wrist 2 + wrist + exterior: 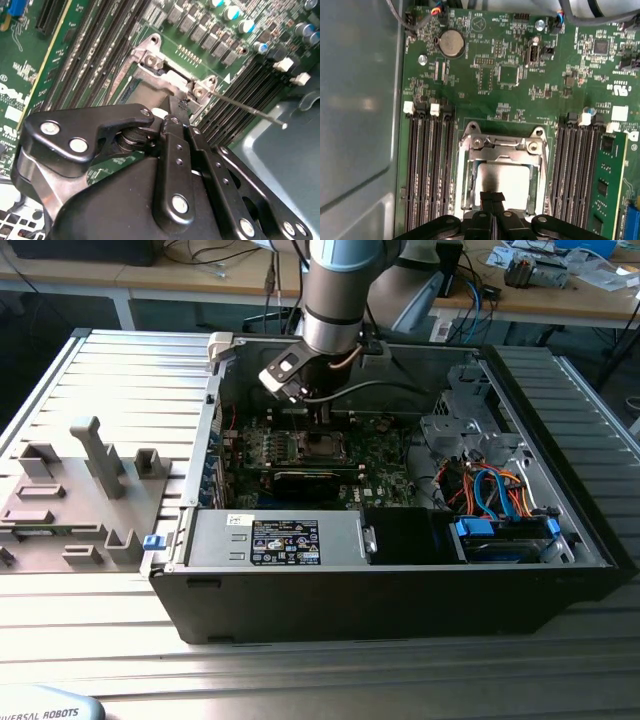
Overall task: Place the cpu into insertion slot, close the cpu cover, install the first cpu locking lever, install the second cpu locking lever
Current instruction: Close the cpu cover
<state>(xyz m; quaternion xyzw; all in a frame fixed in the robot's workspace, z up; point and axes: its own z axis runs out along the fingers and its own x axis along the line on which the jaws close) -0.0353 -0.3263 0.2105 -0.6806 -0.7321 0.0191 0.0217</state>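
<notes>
A robotics lab or electronics workshop: a robot arm (335,290) reaches into an opened computer case (400,575) on a ribbed metal counter (130,370), with cable-strewn wooden benches (565,302) behind it.

pincer (493,197) masks one edge of cpu (504,177) and cpu cover (500,150)

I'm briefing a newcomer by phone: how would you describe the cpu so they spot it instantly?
Inside the open black computer case, find the green circuit board. Between its two banks of long black slots sits a square silvery metal frame; the cpu is the flat, plain silvery-grey square inside it.
</notes>
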